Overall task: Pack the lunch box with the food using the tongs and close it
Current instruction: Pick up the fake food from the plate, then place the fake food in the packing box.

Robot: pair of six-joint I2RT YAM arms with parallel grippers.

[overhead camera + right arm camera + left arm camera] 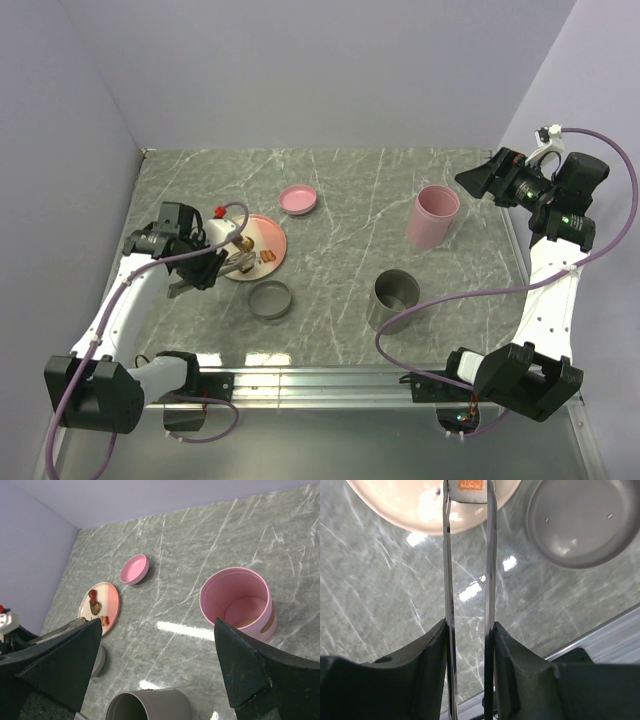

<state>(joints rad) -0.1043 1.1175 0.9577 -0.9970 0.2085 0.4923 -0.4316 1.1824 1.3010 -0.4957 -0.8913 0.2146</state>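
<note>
My left gripper (pixel 469 630) is shut on the tongs (pixel 447 570), its dark fingers (pixel 432 650) pressing the two silver arms from outside. The tong tips reach over the pink plate (pixel 405 510) and flank an orange-and-white piece of food (pixel 470 486). From above, the left gripper (pixel 205 262) sits at the plate's (pixel 270 228) near-left rim, tongs (pixel 238 263) pointing onto it, beside a brown lump (pixel 243 243) and an orange bit (pixel 268 257). The pink lunch box tub (pixel 432 216) stands uncovered at the right, something tan in its bottom. My right gripper (pixel 478 180) hovers open beside it, empty.
A pink lid (pixel 299 199) lies behind the plate. A grey tub (pixel 396 298) stands near the front centre and a grey lid (pixel 270 300) lies just in front of the plate. Walls close the table's left, back and right sides.
</note>
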